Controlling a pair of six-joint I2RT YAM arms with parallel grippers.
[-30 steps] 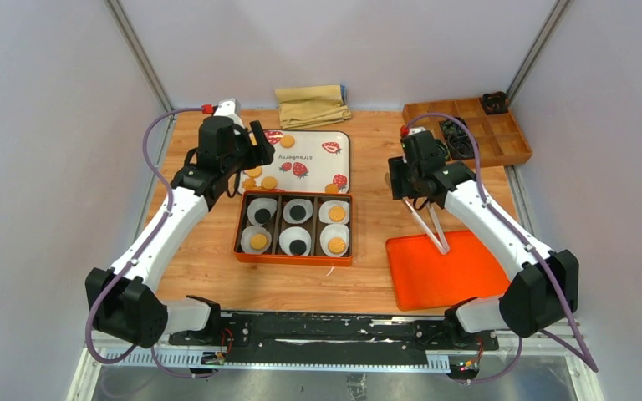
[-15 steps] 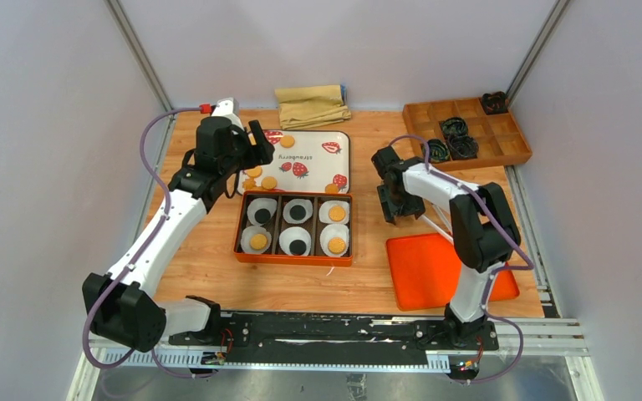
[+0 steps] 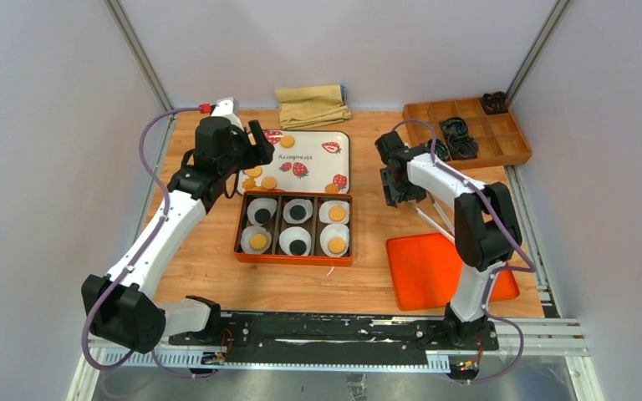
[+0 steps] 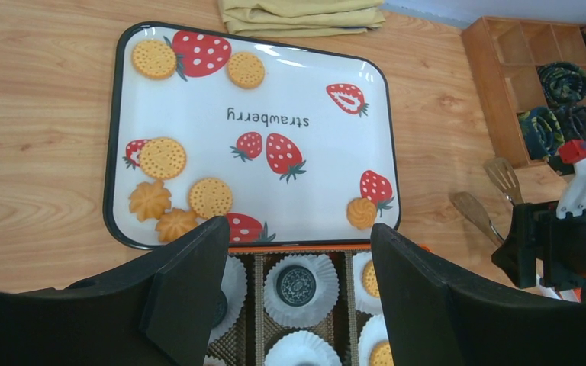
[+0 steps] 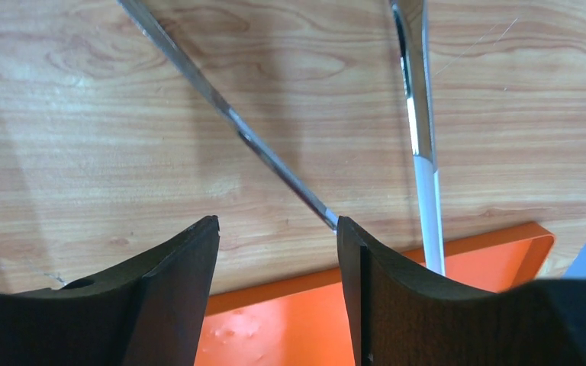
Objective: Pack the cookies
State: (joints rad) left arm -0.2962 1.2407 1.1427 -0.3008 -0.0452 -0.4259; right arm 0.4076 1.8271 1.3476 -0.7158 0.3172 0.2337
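Observation:
Several golden cookies (image 4: 161, 158) lie on the white strawberry tray (image 4: 313, 160), also seen from above (image 3: 334, 163). The orange box (image 3: 294, 255) has six paper-lined cells, three holding black cookies (image 3: 298, 212) and three golden ones (image 3: 337, 214). My left gripper (image 4: 297, 226) is open and empty, high over the tray's near edge and the box's back row; it shows in the top view (image 3: 259, 149). My right gripper (image 5: 278, 223) is open and empty, just above metal tongs (image 5: 229, 114) on the table by the orange lid (image 5: 313, 320); it shows in the top view (image 3: 399, 192).
The orange lid (image 3: 447, 267) lies flat at the right front, with the tongs (image 3: 430, 219) resting partly on it. A wooden compartment organiser (image 3: 501, 138) with dark items stands back right. A folded beige cloth (image 3: 312, 104) lies behind the tray.
My right arm has folded in, its elbow swinging from the far right toward the middle; its gripper moved down and stays over the tongs. The left arm has not moved.

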